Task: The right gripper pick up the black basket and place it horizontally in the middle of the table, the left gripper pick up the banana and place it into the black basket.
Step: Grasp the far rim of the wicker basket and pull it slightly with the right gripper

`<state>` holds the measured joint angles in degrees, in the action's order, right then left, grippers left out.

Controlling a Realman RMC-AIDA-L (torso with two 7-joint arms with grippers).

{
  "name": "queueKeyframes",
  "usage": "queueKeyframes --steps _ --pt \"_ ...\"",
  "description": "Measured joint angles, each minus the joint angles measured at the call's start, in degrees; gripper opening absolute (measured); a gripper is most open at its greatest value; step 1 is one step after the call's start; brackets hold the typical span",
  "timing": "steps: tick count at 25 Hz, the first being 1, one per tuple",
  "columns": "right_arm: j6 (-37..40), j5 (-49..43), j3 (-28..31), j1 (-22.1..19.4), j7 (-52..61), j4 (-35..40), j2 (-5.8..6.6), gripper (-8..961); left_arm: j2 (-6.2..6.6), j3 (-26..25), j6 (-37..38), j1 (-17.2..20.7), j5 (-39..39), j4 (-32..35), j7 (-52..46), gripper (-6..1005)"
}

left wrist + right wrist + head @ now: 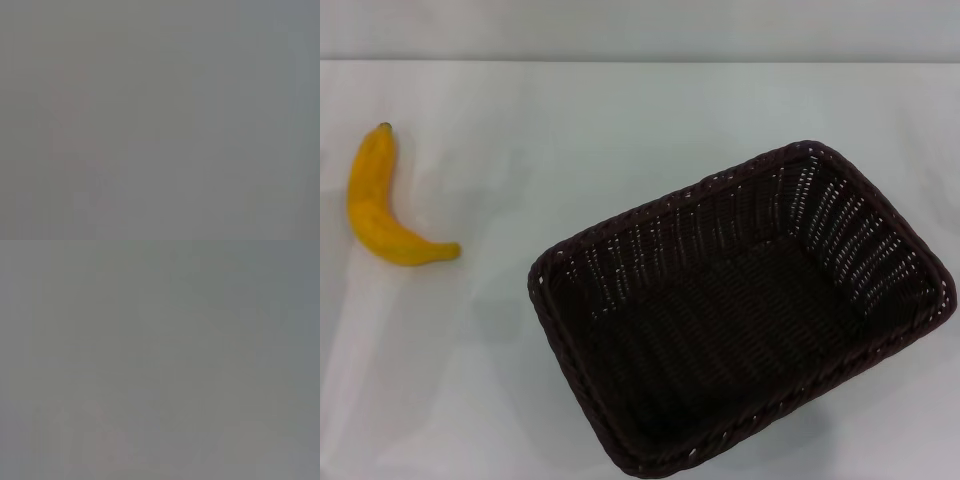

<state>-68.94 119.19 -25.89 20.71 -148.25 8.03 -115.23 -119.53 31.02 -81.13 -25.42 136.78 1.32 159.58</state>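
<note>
Two things lie on the table (620,120): the black basket (740,310), empty and skewed with its long axis running diagonally, and the banana (382,205), well apart from the basket on the robot's left, so the left arm should be nearer it and the right arm nearer the basket. Neither gripper shows in any view, both wrist views being blank grey, so their grip cannot be told. Bare white surface surrounds the basket, which I judge still needs turning level toward the middle.
</note>
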Motion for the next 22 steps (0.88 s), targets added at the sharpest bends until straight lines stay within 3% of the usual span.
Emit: queueKeyframes --steps 12,19,22 --pt "-8.7 0.9 0.7 -1.7 -0.5 -1.7 0.02 835 0.27 -0.2 -0.7 2.6 -2.0 1.4 0.3 861" --pt "-12.1 2.5 0.7 -0.6 -2.3 -4.9 -0.06 832 0.26 -0.3 -0.9 3.6 -1.9 3.0 0.3 862" --pt "-14.6 2.1 -0.3 -0.9 2.5 -3.1 0.08 831 0.24 -0.5 -1.6 3.6 -0.9 3.3 0.2 862"
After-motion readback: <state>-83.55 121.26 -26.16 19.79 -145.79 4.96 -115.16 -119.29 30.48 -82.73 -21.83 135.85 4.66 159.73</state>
